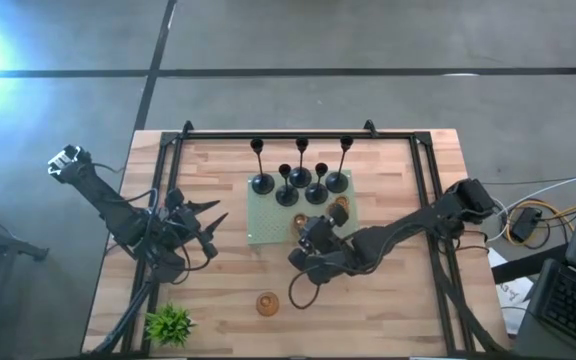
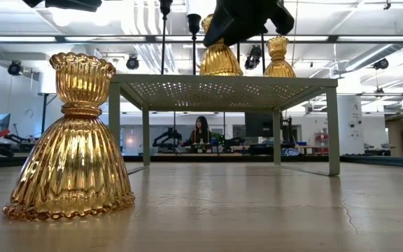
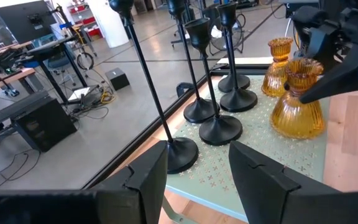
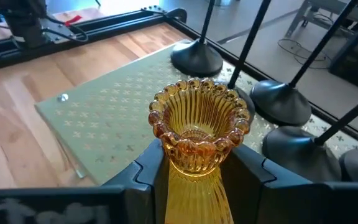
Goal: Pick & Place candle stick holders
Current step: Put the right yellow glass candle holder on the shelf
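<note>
A ribbed amber glass candle holder was pinched by the right pincer over the near edge of a pale green perforated stand. Black stemmed holders were crowded behind. The left pincer, spread, was held over bare wooden counter. Another amber holder was left standing alone in open room.

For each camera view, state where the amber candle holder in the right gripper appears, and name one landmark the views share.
High view: amber holder mostly hidden under right gripper, on the green perforated stand.
Low view: atop stand, centre.
Left wrist: right side.
Right wrist: centre.
Shared landmark: the stand.
</note>
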`<act>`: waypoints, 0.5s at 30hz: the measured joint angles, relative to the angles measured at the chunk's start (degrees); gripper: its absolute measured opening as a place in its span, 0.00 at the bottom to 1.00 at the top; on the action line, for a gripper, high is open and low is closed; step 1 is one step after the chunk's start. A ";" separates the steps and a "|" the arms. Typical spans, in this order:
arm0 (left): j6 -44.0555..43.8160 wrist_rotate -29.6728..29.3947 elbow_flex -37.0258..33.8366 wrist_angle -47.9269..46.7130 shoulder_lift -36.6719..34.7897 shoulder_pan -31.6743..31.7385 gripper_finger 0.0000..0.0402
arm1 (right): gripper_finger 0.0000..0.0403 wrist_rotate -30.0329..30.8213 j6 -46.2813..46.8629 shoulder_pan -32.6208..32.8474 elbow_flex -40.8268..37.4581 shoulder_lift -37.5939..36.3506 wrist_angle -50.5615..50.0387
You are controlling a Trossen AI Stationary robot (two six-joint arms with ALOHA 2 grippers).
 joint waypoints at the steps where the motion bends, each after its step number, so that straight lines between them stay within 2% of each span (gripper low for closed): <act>1: -0.01 -0.02 0.00 0.00 0.01 0.00 0.44 | 0.26 -0.01 0.24 -0.14 -0.41 -0.16 0.01; 9: -0.02 -0.02 0.00 0.00 0.01 0.02 0.44 | 0.26 -0.17 5.27 -0.96 -6.85 -4.25 2.44; 15: -0.01 -0.01 0.00 -0.02 0.00 0.02 0.44 | 0.26 -1.92 2.99 -1.00 -12.11 -7.15 11.17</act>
